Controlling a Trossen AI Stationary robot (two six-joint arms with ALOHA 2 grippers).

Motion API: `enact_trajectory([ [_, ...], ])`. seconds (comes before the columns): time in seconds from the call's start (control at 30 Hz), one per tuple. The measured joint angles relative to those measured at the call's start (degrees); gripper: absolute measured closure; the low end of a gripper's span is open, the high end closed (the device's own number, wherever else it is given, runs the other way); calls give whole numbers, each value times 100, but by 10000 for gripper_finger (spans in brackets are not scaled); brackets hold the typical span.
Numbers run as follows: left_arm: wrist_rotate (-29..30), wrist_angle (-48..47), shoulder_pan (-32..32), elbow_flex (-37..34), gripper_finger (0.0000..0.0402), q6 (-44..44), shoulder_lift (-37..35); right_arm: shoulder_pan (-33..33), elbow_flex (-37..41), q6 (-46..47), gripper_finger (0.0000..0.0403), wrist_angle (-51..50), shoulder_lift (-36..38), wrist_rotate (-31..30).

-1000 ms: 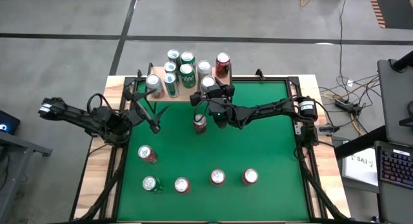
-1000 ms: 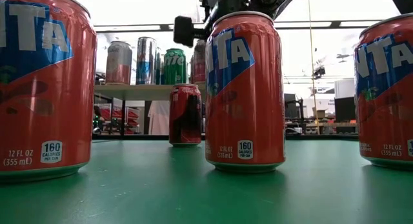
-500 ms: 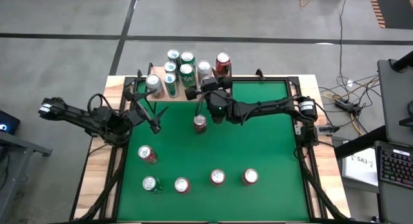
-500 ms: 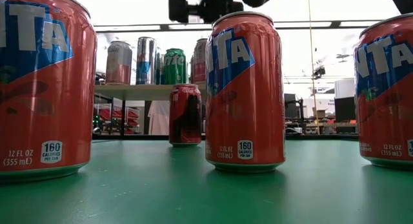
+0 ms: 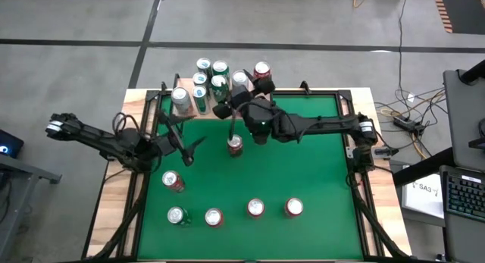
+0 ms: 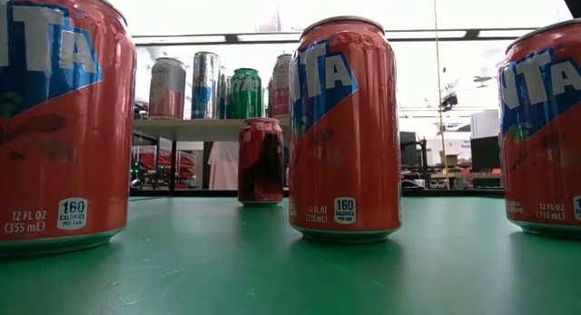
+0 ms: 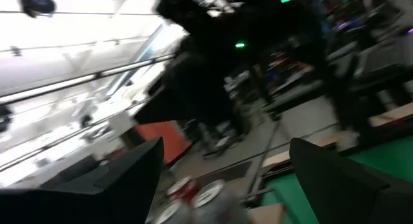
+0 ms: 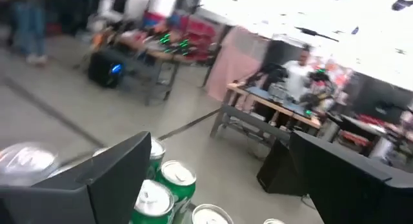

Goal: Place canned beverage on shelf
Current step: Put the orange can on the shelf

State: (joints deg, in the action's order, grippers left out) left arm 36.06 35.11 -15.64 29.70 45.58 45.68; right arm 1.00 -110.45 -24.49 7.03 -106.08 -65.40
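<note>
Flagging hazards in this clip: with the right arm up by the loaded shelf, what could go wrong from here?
1. The right claw, open and empty, hovers by the crowded shelf; a swing could topple the cans there.
2. Dropping toward the red can on the table, its arm might clip the shelf edge.
3. The left claw waits nearby; the arms could collide.

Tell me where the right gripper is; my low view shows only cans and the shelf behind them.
Observer: The right gripper is over the front edge of the shelf, beside the cans standing there.
Operator: Is it carrying a can?
Observer: No. The right wrist view shows it open with nothing between its fingers, and green cans stand below it.
Operator: And the left arm?
Observer: The left gripper is open and empty over the left part of the table.
</note>
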Motion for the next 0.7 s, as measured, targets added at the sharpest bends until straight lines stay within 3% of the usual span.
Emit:
enact_trajectory([
  [0.07,-197,-1,0,89,82,-238,174,1,-309,672,56,-1323,91,481],
  [0.13,-461,-67,0,205,82,-500,352,-42,-548,1398,66,-2621,223,1436],
  [0.2,-760,-206,0,324,82,-711,563,-133,-645,1851,75,-3457,376,2378],
  [0.27,-880,-320,0,441,82,-839,794,-199,-599,2075,79,-3920,515,2903],
  [0.5,-1049,-907,113,1072,82,-1606,1516,-152,145,2084,81,-4402,1032,3116],
  [0.7,-1176,-2159,296,1827,82,-2084,2042,-256,1170,2056,81,-4225,1907,3142],
])
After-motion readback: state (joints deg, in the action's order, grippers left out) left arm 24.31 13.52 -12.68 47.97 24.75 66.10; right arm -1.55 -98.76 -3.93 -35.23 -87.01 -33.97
